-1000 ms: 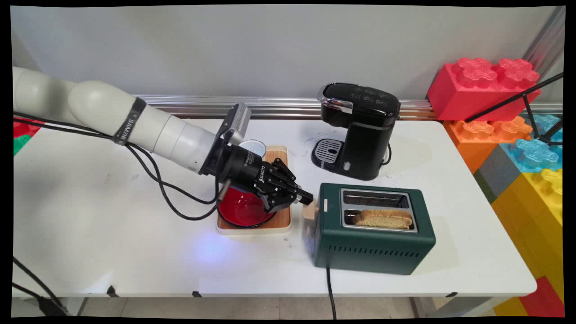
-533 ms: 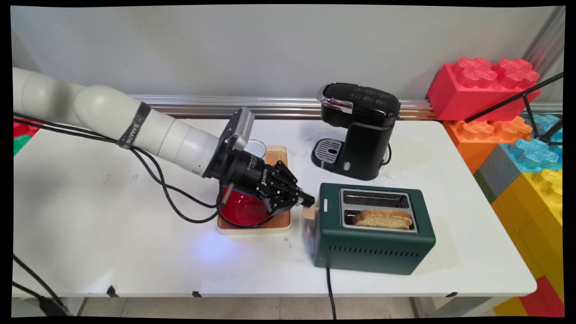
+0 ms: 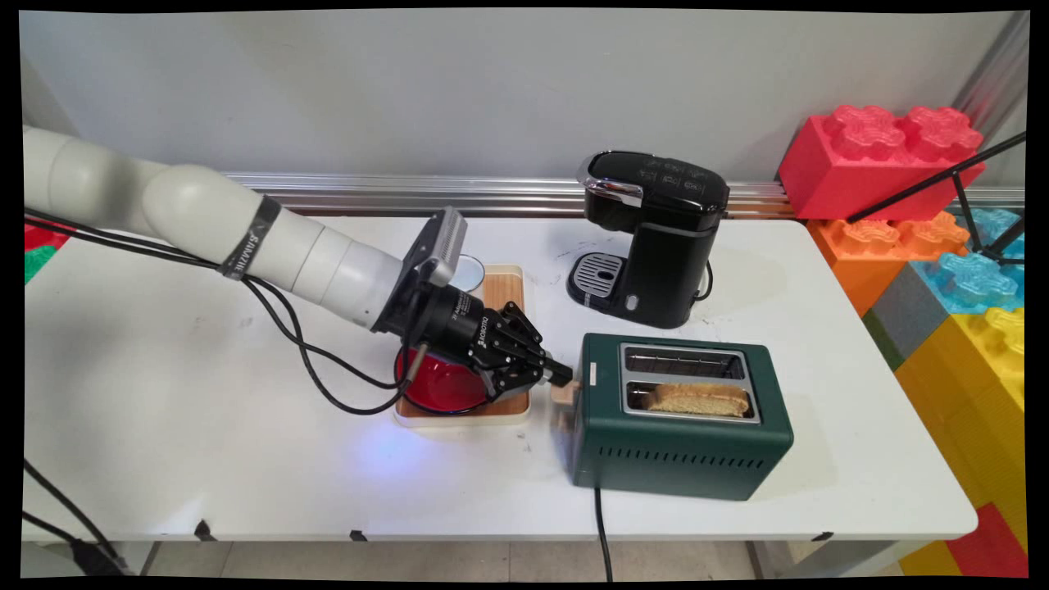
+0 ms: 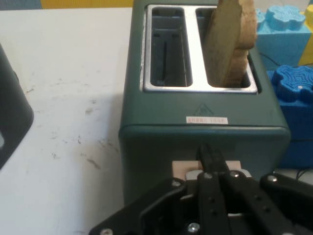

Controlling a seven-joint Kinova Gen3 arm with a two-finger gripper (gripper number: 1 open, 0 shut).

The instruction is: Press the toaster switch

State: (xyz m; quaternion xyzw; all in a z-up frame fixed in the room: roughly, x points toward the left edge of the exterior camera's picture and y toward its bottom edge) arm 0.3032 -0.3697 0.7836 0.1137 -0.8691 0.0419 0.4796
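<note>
Black two-finger gripper (image 3: 560,375) has dropped slightly, jaws closed together, tip pressing the tan lever (image 3: 564,392) on the dark green toaster (image 3: 680,447). Toast slice (image 3: 697,399) sits lower in the near slot.

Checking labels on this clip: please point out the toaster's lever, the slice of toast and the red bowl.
toaster's lever (image 3: 564,392), main view, its tan knob.
slice of toast (image 3: 699,399), main view, its top crust above the near slot.
red bowl (image 3: 438,386), main view, its inner floor.
</note>
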